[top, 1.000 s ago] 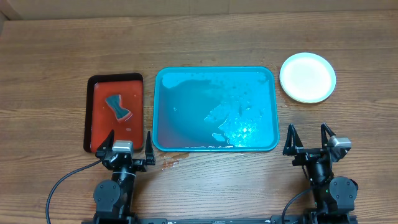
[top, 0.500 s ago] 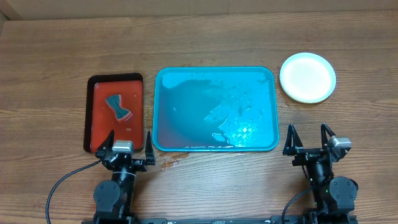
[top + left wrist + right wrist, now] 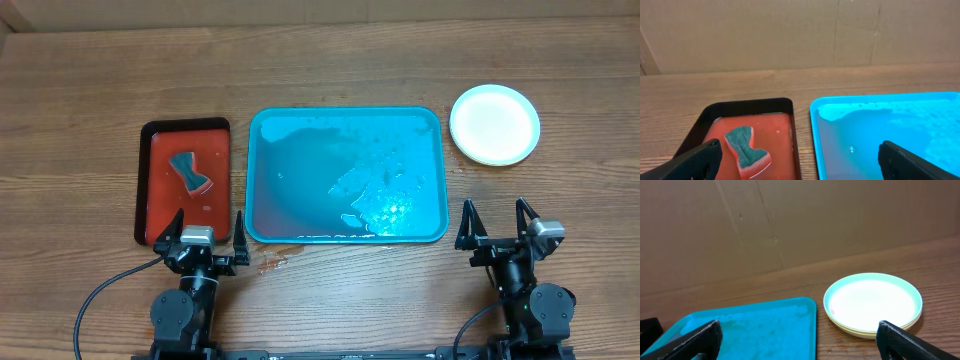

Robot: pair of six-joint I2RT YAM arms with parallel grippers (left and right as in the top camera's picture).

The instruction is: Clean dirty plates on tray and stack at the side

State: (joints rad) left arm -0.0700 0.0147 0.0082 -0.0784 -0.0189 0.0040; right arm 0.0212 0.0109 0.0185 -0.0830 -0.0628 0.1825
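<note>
2 trays: 1 turquoise tray (image 3: 300,185) at ctr, 1 red-brown tray (image 3: 163,195) at 9 o'clock. 1 sponge (image 3: 189,171). 1 stack of plates (image 3: 494,123) at 2 o'clock, min. 2 rims visible.

Desk (image 3: 330,60): brown wood-grain boards running left to right, a cardboard wall along the far edge.

Lying directly on it:
1. Tray (image 3: 300,190), large, turquoise, rectangular with rounded corners. It sits flat at the centre with its inner floor wet and glistening.
2. Small tray (image 3: 188,124), red-brown with a black rim, just left of the turquoise one. Their long sides are parallel with a narrow strip of wood between them.
3. Plates (image 3: 494,124), round, stacked just to the right of the tray's far right corner and apart from it. The top plate is pale-rimmed with a white centre, and a green-yellow rim shows beneath it.
4. Damp marks (image 3: 272,263), a few small ones on the wood by the tray's near left corner.
</note>
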